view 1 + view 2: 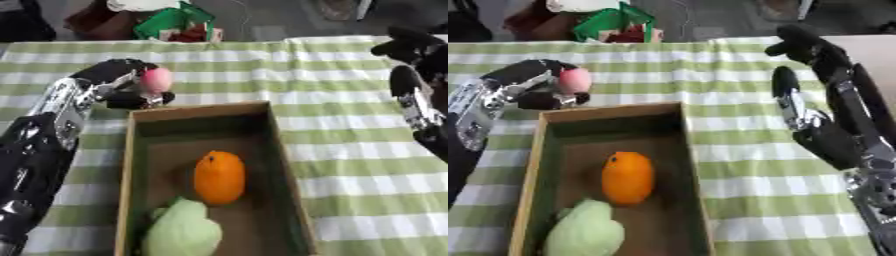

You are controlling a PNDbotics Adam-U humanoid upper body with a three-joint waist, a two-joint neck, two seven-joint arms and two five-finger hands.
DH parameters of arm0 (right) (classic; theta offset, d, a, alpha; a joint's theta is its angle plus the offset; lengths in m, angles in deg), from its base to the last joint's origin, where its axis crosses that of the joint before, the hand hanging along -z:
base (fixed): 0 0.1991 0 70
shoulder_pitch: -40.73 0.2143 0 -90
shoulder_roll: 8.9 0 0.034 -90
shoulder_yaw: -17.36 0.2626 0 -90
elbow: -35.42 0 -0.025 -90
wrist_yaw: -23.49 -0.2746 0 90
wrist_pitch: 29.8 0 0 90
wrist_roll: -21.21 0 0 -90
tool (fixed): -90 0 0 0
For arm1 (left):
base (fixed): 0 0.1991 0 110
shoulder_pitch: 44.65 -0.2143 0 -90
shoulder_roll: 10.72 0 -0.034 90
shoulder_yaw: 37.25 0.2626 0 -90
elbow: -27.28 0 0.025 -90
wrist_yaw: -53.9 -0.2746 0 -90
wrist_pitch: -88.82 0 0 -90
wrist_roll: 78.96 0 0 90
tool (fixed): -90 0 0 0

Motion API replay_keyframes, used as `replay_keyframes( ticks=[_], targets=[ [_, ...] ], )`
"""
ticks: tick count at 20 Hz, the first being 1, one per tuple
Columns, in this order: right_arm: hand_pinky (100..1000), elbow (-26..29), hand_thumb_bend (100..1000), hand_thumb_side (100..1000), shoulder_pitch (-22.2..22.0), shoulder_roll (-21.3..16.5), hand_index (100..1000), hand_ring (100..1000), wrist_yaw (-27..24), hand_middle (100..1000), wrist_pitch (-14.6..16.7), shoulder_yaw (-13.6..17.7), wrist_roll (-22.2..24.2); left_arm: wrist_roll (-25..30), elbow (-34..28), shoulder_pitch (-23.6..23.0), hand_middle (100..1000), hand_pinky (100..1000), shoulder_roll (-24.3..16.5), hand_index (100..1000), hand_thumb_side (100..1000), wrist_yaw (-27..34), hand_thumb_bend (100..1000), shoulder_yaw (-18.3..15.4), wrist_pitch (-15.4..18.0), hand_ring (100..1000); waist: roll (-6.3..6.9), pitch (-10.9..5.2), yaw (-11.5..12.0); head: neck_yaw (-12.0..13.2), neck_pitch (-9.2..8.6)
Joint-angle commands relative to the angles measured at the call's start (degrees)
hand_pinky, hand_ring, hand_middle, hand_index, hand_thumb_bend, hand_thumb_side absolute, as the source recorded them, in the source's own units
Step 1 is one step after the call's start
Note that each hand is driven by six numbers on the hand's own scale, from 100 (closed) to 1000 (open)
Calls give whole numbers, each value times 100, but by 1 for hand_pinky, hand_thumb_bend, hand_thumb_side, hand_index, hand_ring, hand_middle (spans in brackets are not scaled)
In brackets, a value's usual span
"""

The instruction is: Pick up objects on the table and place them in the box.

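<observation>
My left hand (pixel 122 85) is curled round a small pink object (pixel 157 79), held just beyond the far left corner of the open cardboard box (pixel 284 150). Inside the box lie an orange fruit (pixel 219 177) in the middle and a pale green object (pixel 182 231) at the near end. My right hand (pixel 815 75) is raised at the right side, fingers straight and holding nothing, well away from the box.
A green-and-white checked cloth (pixel 350 165) covers the table. Beyond the table's far edge sit a green container (pixel 175 22) with red things and some white material. Dark shapes stand at the far left corner.
</observation>
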Motion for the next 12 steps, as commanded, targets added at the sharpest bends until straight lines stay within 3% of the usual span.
replay_keyframes(
  ticks=[1,2,3,5,8,9,12],
  targets=[
    [886,111,100,810,61,-65,918,991,34,720,19,10,43,-321,-43,78,726,603,-85,899,914,-337,322,-36,-208,788,-10,-89,-15,25,-73],
    [886,111,100,810,61,-64,918,991,36,720,20,9,48,-418,-35,76,726,603,-75,899,914,-428,322,-31,-246,788,-10,-85,-15,26,-73],
    [887,111,100,812,61,-63,919,991,37,717,20,7,51,-505,-29,80,521,390,-73,753,387,-497,100,-35,-274,615,-11,-84,-14,26,-73],
    [887,111,100,814,66,-54,918,991,37,716,30,-5,73,-1116,-183,102,516,366,-123,747,260,-841,100,-52,-590,595,-16,-78,-10,39,-80],
    [887,111,100,814,76,-40,918,991,21,716,41,-9,90,-1650,-107,97,516,366,-106,747,260,-1276,100,-11,-754,595,-22,-77,-23,58,-91],
    [887,111,100,815,79,-37,915,991,16,715,44,-9,93,-1734,-72,100,482,313,-101,720,190,-1346,100,-15,-763,562,-25,-77,-30,69,-99],
    [887,111,100,819,128,10,914,991,-29,714,71,-13,97,-1967,53,86,463,234,-114,688,131,-1581,123,-38,-792,490,-36,-65,-164,198,-189]
  ],
)
